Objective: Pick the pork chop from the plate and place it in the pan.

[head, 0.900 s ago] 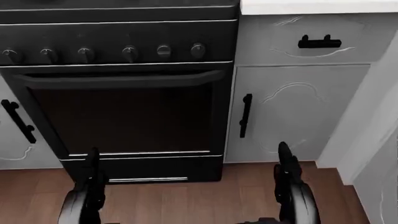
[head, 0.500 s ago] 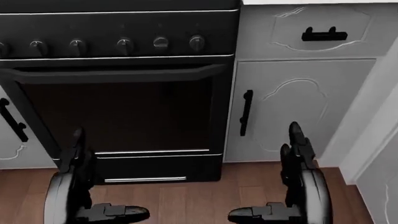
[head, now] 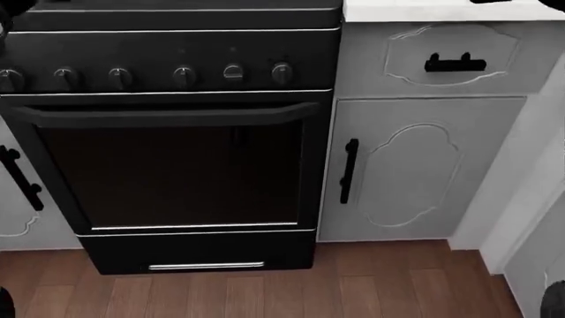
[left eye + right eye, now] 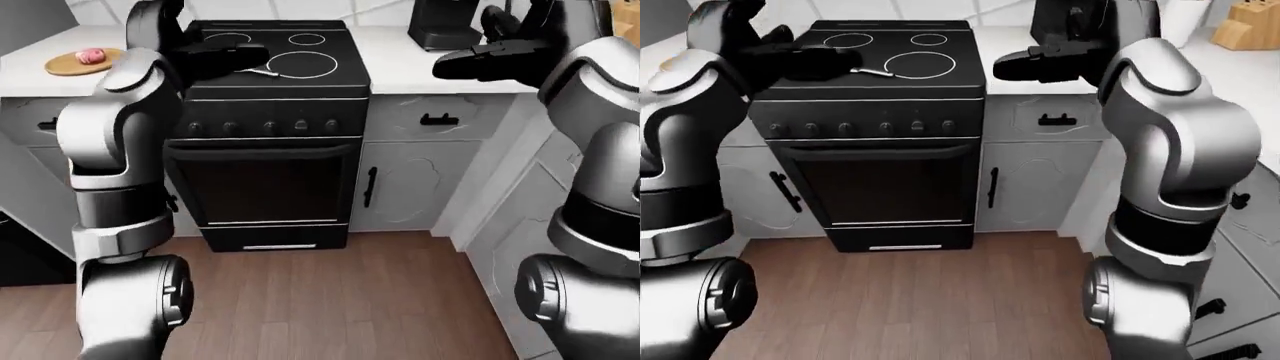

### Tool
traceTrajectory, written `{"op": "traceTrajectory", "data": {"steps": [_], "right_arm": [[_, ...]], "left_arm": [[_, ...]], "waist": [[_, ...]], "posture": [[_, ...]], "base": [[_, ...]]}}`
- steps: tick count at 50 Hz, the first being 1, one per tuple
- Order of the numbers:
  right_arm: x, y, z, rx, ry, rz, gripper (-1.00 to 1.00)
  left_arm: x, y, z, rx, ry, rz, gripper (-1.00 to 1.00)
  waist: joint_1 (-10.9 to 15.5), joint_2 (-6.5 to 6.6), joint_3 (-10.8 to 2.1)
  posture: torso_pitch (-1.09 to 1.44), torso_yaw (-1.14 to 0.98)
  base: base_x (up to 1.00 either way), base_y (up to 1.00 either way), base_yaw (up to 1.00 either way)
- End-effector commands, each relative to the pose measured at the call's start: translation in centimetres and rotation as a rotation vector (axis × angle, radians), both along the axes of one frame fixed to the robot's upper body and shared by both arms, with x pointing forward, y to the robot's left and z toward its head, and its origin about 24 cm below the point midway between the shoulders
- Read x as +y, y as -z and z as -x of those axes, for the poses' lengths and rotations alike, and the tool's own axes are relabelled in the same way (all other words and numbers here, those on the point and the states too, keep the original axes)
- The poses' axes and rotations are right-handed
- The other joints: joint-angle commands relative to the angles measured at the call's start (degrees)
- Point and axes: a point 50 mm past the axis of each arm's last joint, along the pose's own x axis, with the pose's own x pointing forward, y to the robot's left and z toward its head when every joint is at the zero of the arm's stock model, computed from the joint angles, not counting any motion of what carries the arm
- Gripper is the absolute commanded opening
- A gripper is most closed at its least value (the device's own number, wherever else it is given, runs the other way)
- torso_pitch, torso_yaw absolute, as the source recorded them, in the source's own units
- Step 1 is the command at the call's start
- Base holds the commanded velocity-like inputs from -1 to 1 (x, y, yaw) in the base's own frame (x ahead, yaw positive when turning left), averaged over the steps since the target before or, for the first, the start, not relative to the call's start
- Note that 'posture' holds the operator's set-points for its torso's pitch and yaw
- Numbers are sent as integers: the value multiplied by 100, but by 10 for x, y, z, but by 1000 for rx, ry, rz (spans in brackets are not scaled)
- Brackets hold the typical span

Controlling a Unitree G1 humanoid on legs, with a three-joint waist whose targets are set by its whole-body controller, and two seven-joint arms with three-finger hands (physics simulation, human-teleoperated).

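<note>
Change since earlier: in the head view both hands have risen out of the bottom of the picture, where they hung low before the oven door (image 3: pixel 177 172); the camera has also shifted a little.
Left hand (image 4: pixel 215 54): raised over the stove top (image 4: pixel 275 52), just by the dark pan (image 4: pixel 820 64); fingers look released, holding nothing.
Right hand (image 4: pixel 1035 64): lifted over the white surface (image 4: pixel 400 67) right of the stove; fingers look loose and empty, though the dark render hides detail.
Pork chop (image 4: pixel 90 55): pink, lying on the wooden plate (image 4: pixel 72 67) on the surface at the left-eye view's upper left, well apart from both hands.
Step in hand: reaching for the chop, not yet begun in earnest.
Doing it well: swing the left hand leftward past the pan, come down from above, close the fingers across the chop's sides, and lift clear of the plate before carrying it across.
</note>
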Motion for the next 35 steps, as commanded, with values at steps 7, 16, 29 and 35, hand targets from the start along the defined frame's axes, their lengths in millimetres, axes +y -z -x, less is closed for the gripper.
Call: {"op": "traceTrajectory", "data": {"steps": [7, 16, 29, 35], "right_arm": [[-3, -26, 8, -88, 8, 28, 100], [-3, -17, 6, -71, 9, 28, 100], [-4, -11, 4, -57, 12, 20, 100], [-3, -5, 4, -50, 10, 20, 100]], "left_arm": [[4, -47, 12, -156, -6, -6, 100], [13, -48, 9, -154, -26, -4, 100], [20, -40, 5, -147, -49, 13, 100], [20, -36, 5, -147, -56, 2, 100]], "waist": [[6, 3, -124], [-13, 33, -255], [-86, 276, -268], [-65, 70, -248]], "posture": [[0, 0], [0, 0], [0, 0], [0, 0]], "base": [[0, 0, 0], [0, 6, 0], [0, 19, 0], [0, 19, 0]]}}
